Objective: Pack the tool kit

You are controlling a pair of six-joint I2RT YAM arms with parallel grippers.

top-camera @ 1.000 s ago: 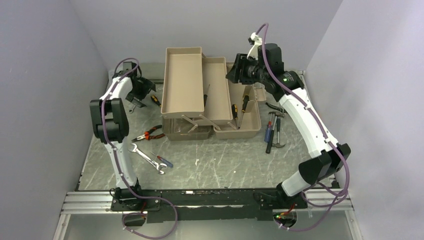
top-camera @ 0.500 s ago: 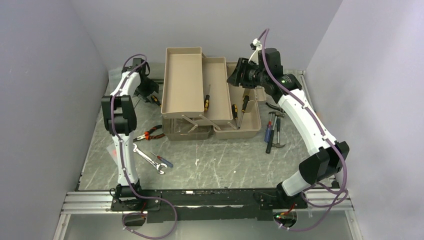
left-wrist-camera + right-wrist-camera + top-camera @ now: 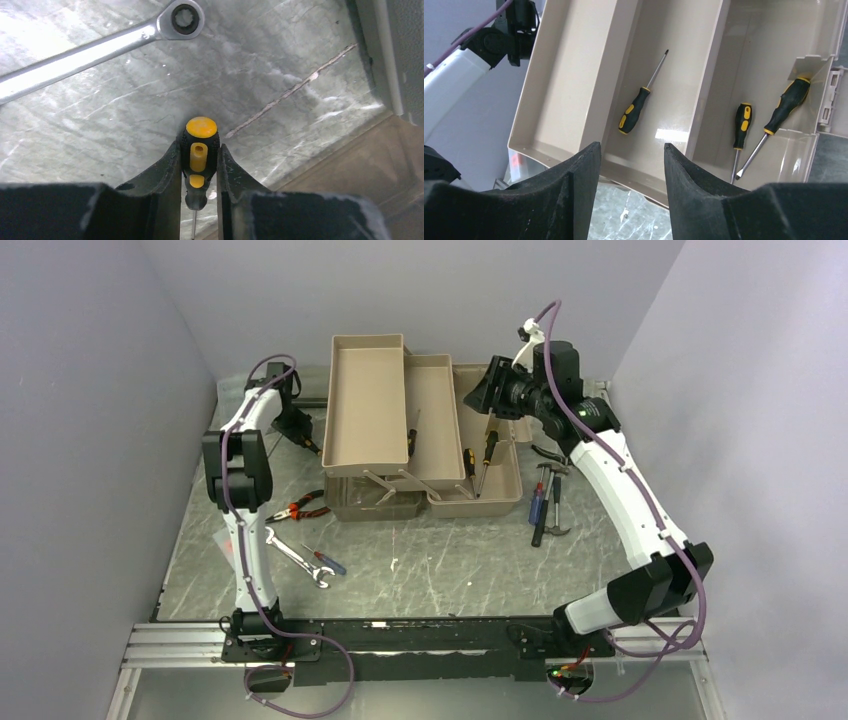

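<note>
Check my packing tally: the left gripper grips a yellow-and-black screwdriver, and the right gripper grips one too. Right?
No. The right gripper is open and holds nothing, as the right wrist view shows. The left gripper does grip a yellow-and-black screwdriver.

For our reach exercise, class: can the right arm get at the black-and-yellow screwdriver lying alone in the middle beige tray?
Probably yes. The right hand hangs open and empty above the black-and-yellow screwdriver, which lies flat in the open beige plastic tray with nothing covering it.
</note>
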